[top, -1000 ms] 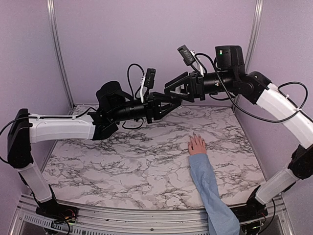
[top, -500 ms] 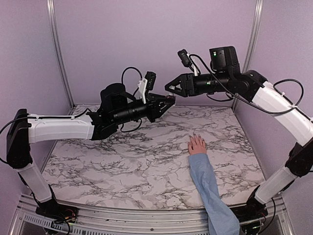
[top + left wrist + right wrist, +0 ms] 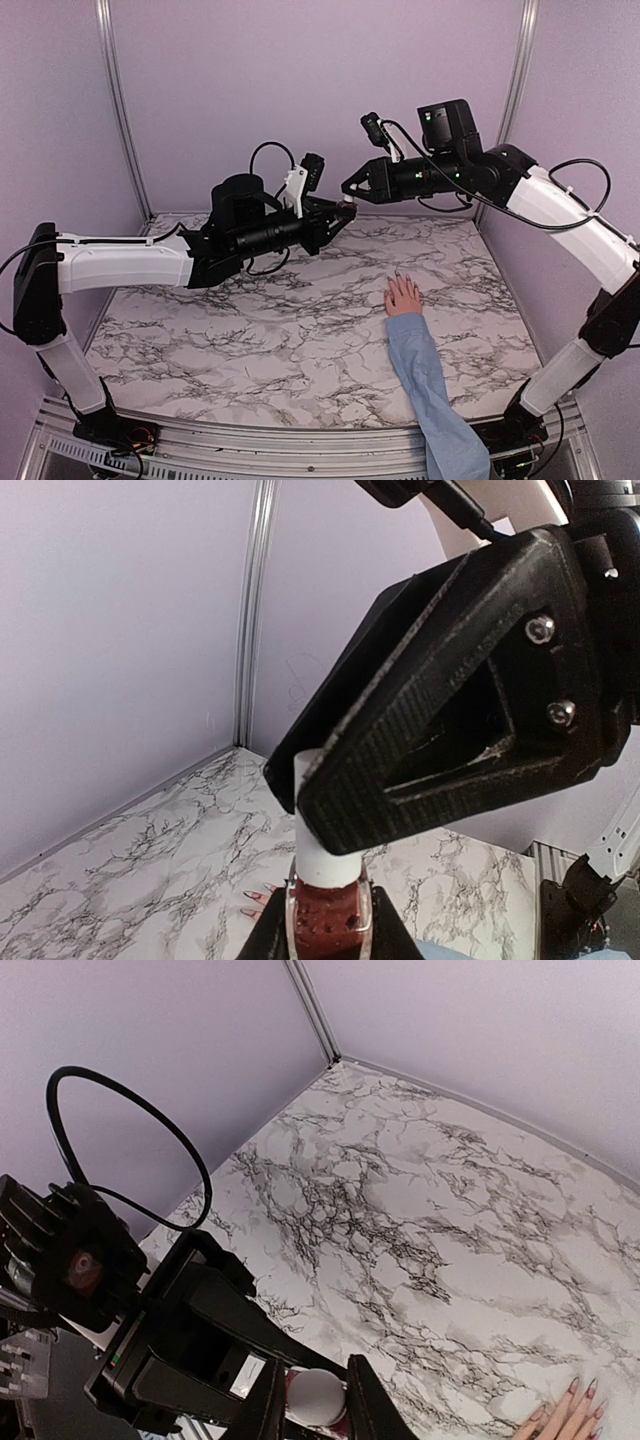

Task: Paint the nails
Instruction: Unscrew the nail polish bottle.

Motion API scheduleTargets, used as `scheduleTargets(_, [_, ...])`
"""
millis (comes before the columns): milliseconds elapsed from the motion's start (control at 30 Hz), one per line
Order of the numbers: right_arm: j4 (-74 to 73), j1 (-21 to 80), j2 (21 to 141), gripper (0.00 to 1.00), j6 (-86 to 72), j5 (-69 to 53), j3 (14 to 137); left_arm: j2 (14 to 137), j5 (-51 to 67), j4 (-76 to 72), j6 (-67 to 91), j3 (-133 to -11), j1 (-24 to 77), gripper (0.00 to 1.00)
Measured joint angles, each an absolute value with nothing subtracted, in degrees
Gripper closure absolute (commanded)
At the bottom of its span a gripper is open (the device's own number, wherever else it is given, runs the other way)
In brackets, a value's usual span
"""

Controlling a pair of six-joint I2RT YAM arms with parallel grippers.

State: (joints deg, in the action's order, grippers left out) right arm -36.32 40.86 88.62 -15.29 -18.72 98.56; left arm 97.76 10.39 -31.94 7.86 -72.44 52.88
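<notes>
At twelve o'clock, the right tool (image 3: 349, 188) was narrowed from wide onto the white round cap (image 3: 318, 1395) of the small dark-red glass bottle (image 3: 327, 925) held by the left tool (image 3: 343, 211); uncapping was judged next.

1. The light was bright, even and diffuse in every view, tinted lilac by the walls (image 3: 300, 90).
2. Shadows on the marble table (image 3: 300, 330) were faint and soft-edged.
3. In the left wrist view, the bottle (image 3: 330, 920) looked soft.
4. In the right wrist view, the white cap (image 3: 318, 1395) was blurred while the marble stayed sharp.
</notes>
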Motion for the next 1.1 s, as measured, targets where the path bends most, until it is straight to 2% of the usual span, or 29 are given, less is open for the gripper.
scheduleTargets(133, [-36.38, 40.69, 88.73, 0.93, -14.68, -18.85, 98.56, 97.76, 10.44, -31.46, 7.60, -72.55, 52.88, 1.00])
scheduleTargets(400, [-35.92, 40.25, 88.73, 1.00, -12.80, -20.71, 98.63, 97.76, 12.27, -31.20, 8.56, -73.01, 52.56, 1.00])
scheduleTargets(667, [-35.33, 39.86, 88.47, 1.00, -10.20, -23.16, 98.21, 97.76, 14.83, -31.64, 9.04, -73.01, 52.10, 1.00])
scheduleTargets(1100, [-32.53, 39.29, 84.12, 0.99, -3.01, -31.70, 95.15, 97.69, 27.24, -37.54, 12.91, -73.01, 51.18, 1.00])
